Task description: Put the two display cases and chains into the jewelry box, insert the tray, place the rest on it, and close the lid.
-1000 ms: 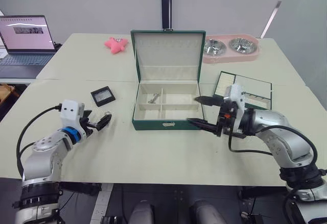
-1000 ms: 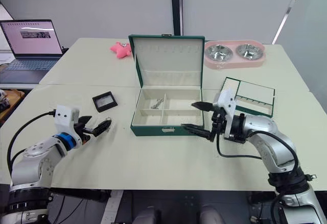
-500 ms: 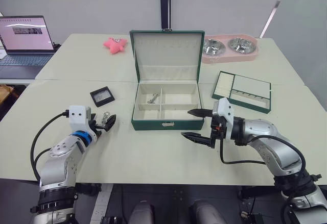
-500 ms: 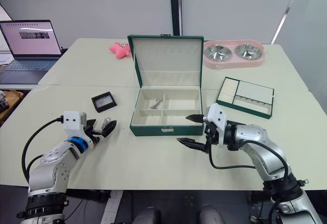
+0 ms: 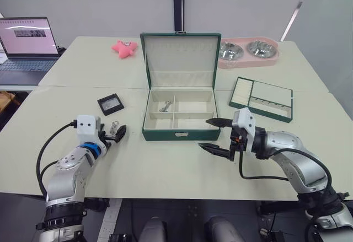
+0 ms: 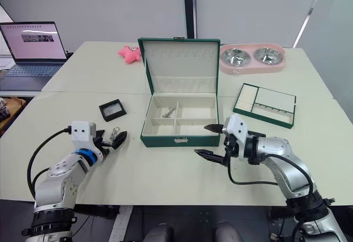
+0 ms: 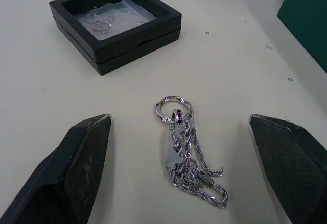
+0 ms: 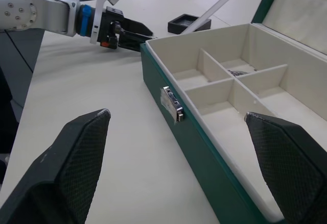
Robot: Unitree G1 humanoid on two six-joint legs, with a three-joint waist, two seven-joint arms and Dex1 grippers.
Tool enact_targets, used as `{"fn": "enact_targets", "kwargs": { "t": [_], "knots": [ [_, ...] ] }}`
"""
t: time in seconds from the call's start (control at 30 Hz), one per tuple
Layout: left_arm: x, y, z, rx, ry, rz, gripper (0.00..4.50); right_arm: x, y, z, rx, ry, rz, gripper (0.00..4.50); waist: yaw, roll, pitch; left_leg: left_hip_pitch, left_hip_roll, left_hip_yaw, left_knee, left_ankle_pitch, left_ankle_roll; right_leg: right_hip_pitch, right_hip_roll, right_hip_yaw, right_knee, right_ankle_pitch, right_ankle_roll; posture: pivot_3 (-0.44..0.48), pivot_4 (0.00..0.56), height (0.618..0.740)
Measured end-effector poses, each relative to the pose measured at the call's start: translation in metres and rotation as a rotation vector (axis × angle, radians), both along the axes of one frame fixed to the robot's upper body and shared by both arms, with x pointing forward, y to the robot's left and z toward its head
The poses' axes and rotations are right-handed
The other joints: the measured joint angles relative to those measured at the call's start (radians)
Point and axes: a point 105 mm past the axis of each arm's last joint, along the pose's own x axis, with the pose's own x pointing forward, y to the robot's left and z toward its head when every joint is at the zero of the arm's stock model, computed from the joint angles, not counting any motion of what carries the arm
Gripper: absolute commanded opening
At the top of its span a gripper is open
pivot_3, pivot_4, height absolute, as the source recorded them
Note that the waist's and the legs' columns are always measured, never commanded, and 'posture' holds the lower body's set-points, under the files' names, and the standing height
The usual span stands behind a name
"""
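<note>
We see the table [image 5: 165, 165] bearing the open jewelry box [image 5: 177, 133], its lid [image 5: 180, 60] upright, one chain [image 5: 165, 106] in a back compartment. The tray [image 5: 262, 98] lies to its right. Our right gripper [image 5: 218, 136] hovers wide open by the box's front right corner. Our left gripper [image 7: 179, 147], also wide open, straddles another chain [image 7: 186, 155] on the table, near a display case [image 7: 115, 25].

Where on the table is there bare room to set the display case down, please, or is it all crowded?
Bare tabletop runs along the near edge, between the left gripper and the right gripper, in front of the jewelry box. It is crowded left of the box, where the display case and a chain lie, and right of it by the tray.
</note>
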Motion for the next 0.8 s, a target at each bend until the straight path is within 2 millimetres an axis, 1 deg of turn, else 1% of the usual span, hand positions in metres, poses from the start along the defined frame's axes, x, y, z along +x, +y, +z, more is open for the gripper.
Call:
{"fn": "enact_targets", "kwargs": {
  "t": [0.23,0.37,0.47,0.73,0.8],
  "knots": [
    [-0.001,0.001,-0.001,0.003,-0.001,0.001,4.47,-0.001,-0.034,-0.007,-0.024,0.009,-0.100,4.50,-0.001,0.000,0.000,0.001,0.000,0.001,0.000,0.000,0.000,0.000,0.000,0.001,0.000,0.000,0.000,0.000,0.150,0.740],
    [-0.001,0.002,-0.002,0.004,-0.004,0.002,4.47,-0.002,-0.042,-0.008,-0.036,0.013,-0.112,4.50,-0.002,0.000,0.000,0.001,0.000,0.001,0.000,0.000,0.000,0.001,0.000,0.001,0.000,0.000,0.000,0.000,0.150,0.740],
    [0.000,0.003,-0.002,0.006,-0.007,0.005,3.94,-0.002,-0.042,-0.008,-0.036,0.013,-0.111,4.50,-0.001,0.000,0.000,0.001,0.000,0.001,0.000,0.000,0.000,0.001,0.000,0.001,0.000,0.000,0.000,0.000,0.150,0.740],
    [-0.004,0.007,-0.006,0.027,0.000,0.022,1.45,-0.001,-0.042,-0.005,-0.036,0.002,-0.108,4.50,0.001,0.000,0.000,0.001,0.000,0.001,0.000,0.000,0.000,0.001,0.000,0.001,-0.001,0.000,0.000,0.000,0.150,0.740],
    [-0.005,0.008,-0.006,0.028,0.001,0.024,0.89,-0.001,-0.041,-0.004,-0.036,-0.001,-0.105,4.50,0.001,0.001,0.000,0.001,0.000,0.001,0.000,0.000,0.000,0.001,0.000,0.001,-0.001,0.000,0.000,0.000,0.150,0.740]
  ]
}}
